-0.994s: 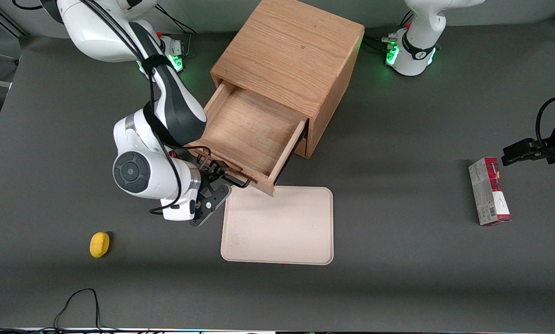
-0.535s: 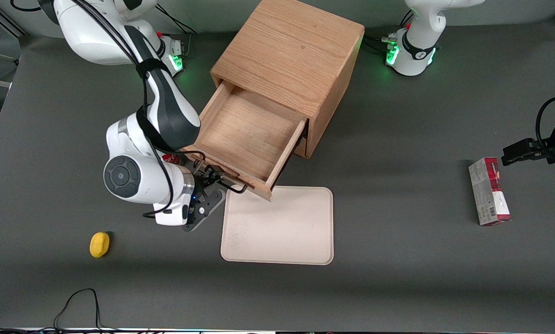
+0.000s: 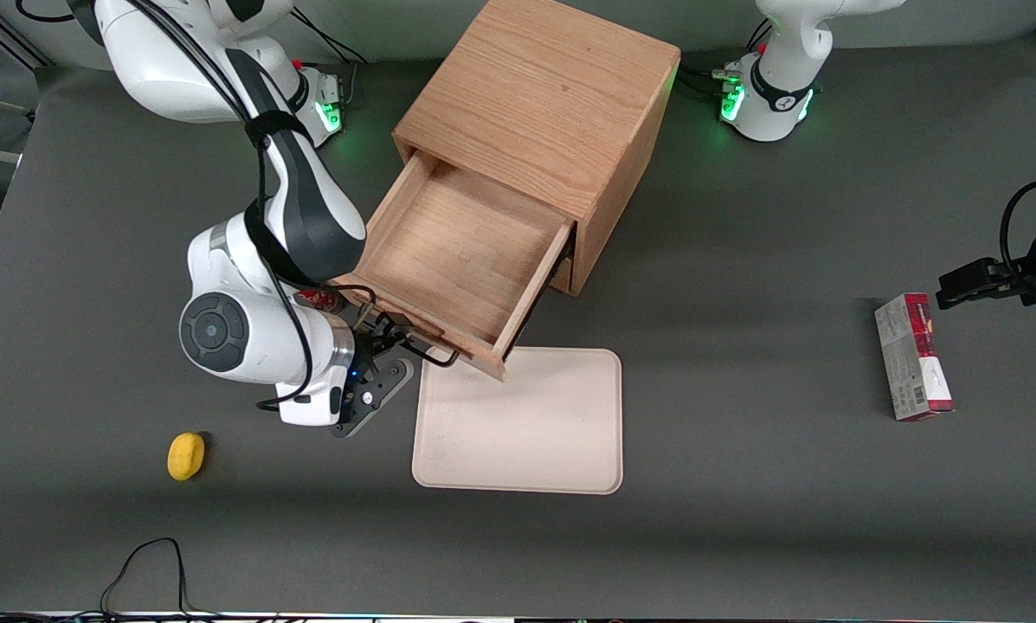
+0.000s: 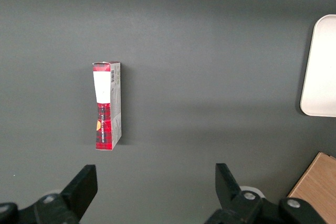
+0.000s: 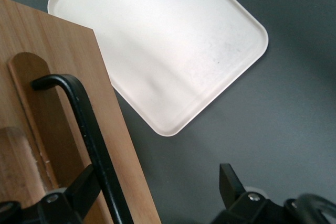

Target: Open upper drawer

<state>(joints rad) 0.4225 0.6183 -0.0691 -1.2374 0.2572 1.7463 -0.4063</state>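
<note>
Task looks basically done: drawer (image 3: 461, 260) pulled well out of cabinet (image 3: 539, 95), bare inside, front corner overhanging tray (image 3: 518, 424). Gripper (image 3: 388, 359) at drawer front, jaws spread with handle (image 5: 84, 129) running between the fingers, not pinched. Likely left: back off clear of handle. Light oak, visible grain, flat panels; thin black bent-wire handle, matte. Cream tray, smooth, rounded corners, shallow lip. Dark grey matte table (image 3: 743, 519). Small yellow rounded lump (image 3: 185, 455) toward working arm's end.
</note>
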